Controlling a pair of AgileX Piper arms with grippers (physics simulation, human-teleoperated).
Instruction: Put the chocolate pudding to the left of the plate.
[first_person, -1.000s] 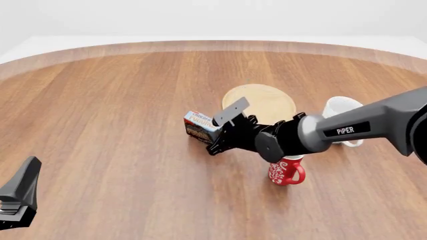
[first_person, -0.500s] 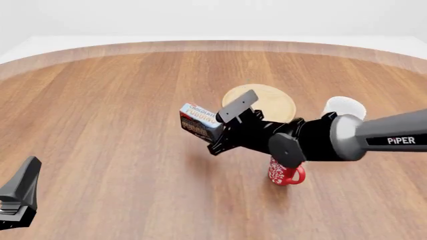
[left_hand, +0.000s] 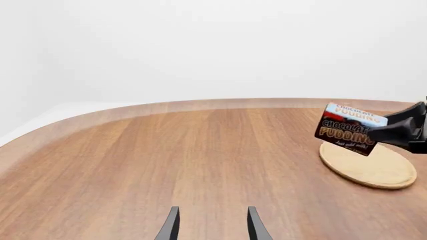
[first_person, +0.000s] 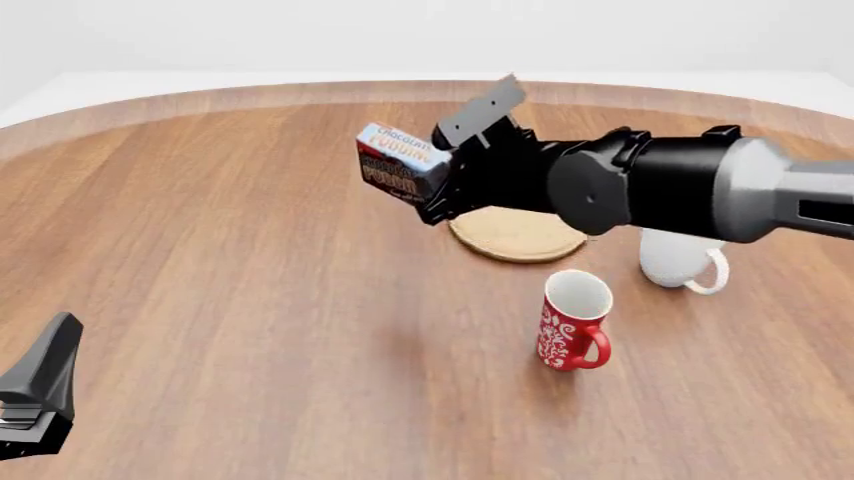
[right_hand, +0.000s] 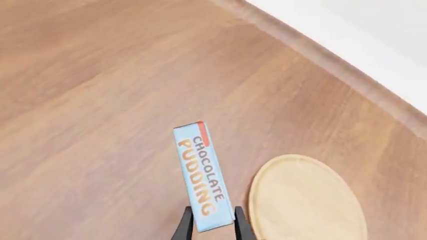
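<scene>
"CHOCOLATE PUDDING" on the chocolate pudding (right_hand: 203, 182) carton's blue top and front

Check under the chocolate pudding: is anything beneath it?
Only bare table; the chocolate pudding hangs lifted in the right gripper, left of the plate. Its underside is not visible.

This is a simulated tabletop test scene rather than any lived-in room: a broad round wooden table (first_person: 240, 250) with a lighter raised band along its far edge stands against a blank, featureless white backdrop with flat, even lighting. Two black-and-grey robot arms reach over it, one marked "PIPER", and the few things near the surface's middle are household props: a light-wood plate (first_person: 521, 238), a white mug (first_person: 678, 262), a red patterned mug (first_person: 574, 320) and a chocolate pudding (first_person: 396, 163) carton.
</scene>
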